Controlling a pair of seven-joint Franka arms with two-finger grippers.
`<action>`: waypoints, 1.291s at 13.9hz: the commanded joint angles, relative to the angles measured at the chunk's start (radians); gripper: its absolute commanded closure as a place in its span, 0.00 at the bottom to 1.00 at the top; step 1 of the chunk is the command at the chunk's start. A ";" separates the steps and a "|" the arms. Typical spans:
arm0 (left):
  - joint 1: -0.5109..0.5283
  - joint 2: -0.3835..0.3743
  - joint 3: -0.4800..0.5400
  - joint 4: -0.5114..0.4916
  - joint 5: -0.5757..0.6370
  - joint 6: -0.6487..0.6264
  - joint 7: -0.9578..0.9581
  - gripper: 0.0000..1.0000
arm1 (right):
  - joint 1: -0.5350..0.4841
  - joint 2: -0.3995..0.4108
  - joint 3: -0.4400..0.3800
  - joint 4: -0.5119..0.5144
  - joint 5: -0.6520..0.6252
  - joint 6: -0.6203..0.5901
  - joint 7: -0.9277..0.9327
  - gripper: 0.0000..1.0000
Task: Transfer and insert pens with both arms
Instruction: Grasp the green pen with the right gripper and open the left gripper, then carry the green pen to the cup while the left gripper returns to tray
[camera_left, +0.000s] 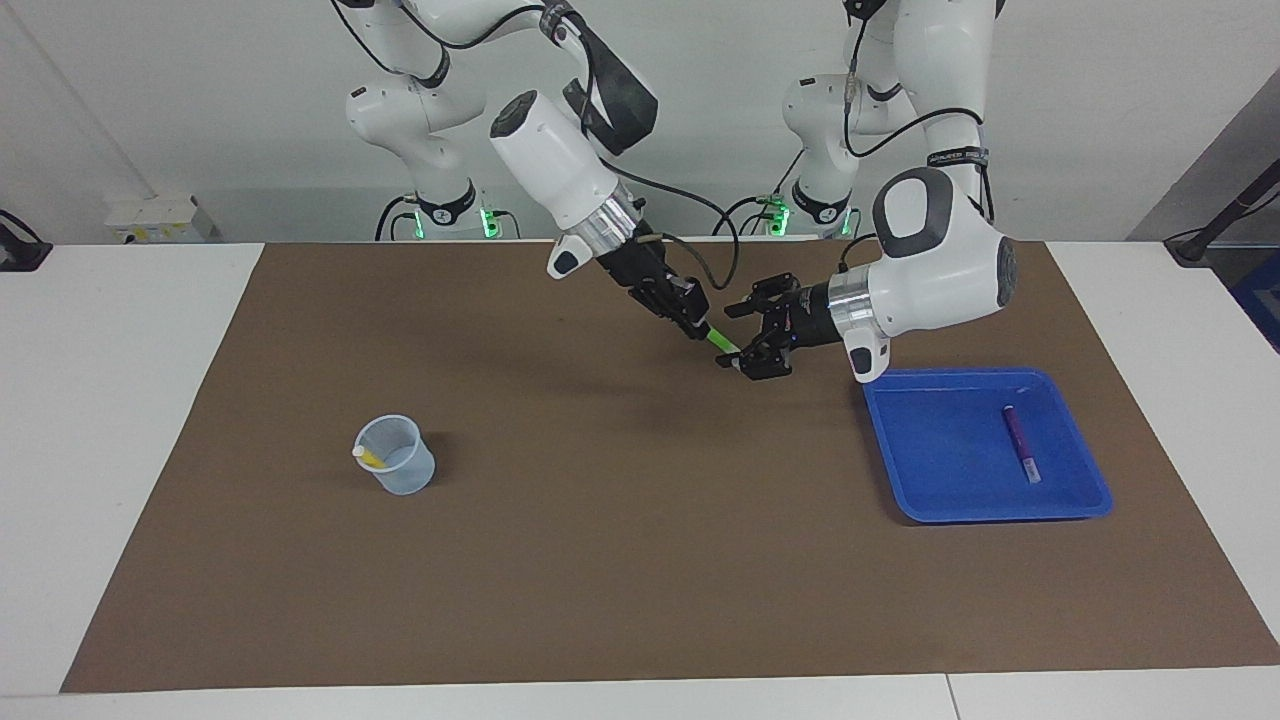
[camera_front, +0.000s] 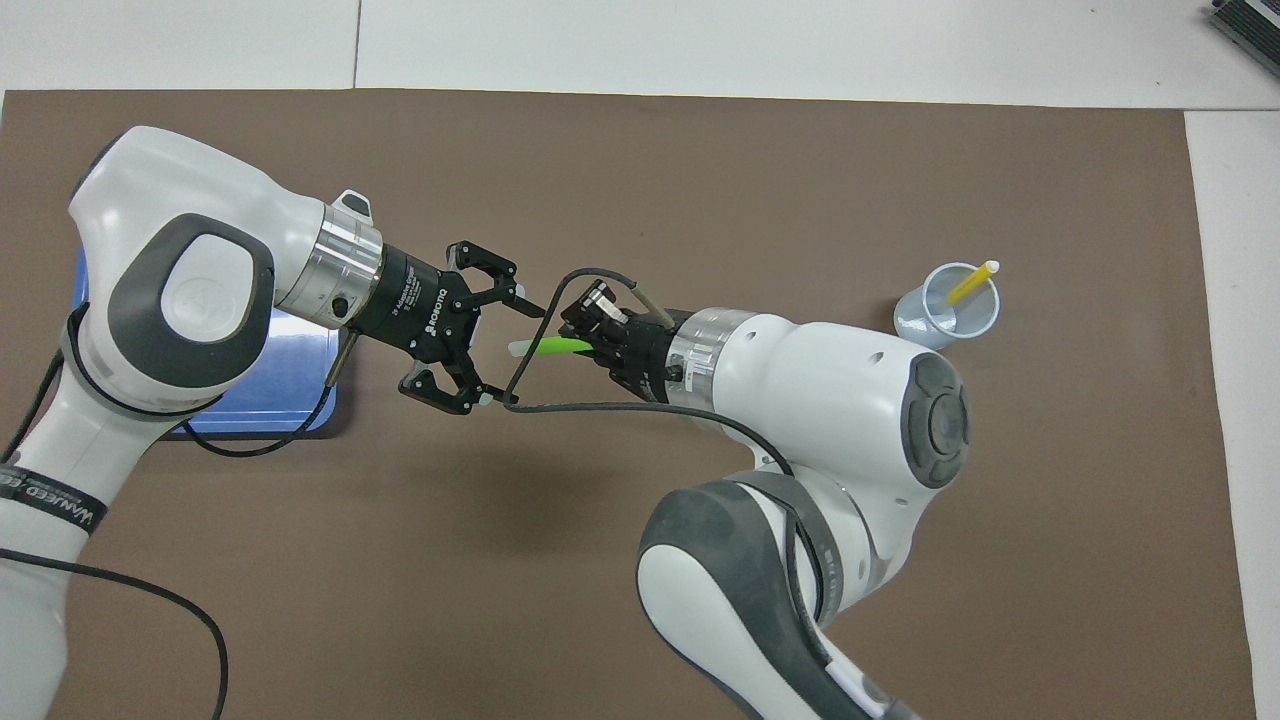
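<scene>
Over the middle of the brown mat, my right gripper (camera_left: 697, 327) (camera_front: 592, 343) is shut on the bright green pen (camera_left: 721, 343) (camera_front: 547, 346). The pen's whitish cap end points toward my left gripper (camera_left: 737, 338) (camera_front: 508, 353). That gripper is open, with its fingers spread on either side of the cap end and not touching it. The yellow pen (camera_left: 369, 458) (camera_front: 972, 283) leans inside a clear cup (camera_left: 398, 458) (camera_front: 944, 308) toward the right arm's end. The purple pen (camera_left: 1021, 443) lies in the blue tray (camera_left: 940, 450) (camera_front: 285, 385).
A brown mat (camera_left: 620, 560) covers most of the white table. The blue tray sits toward the left arm's end, and in the overhead view the left arm partly covers it. Small robot bases with green lights (camera_left: 450, 215) stand at the robots' edge.
</scene>
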 joint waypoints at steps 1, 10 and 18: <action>-0.009 -0.050 0.000 -0.024 0.137 -0.013 0.000 0.00 | -0.055 -0.033 0.006 0.002 0.006 -0.087 -0.114 1.00; -0.061 -0.072 -0.003 -0.060 0.390 -0.028 0.001 0.00 | -0.318 -0.080 0.003 0.023 -0.316 -0.451 -0.778 1.00; -0.064 -0.095 -0.003 -0.110 0.516 -0.031 0.192 0.00 | -0.444 -0.056 0.005 0.075 -0.657 -0.447 -1.224 1.00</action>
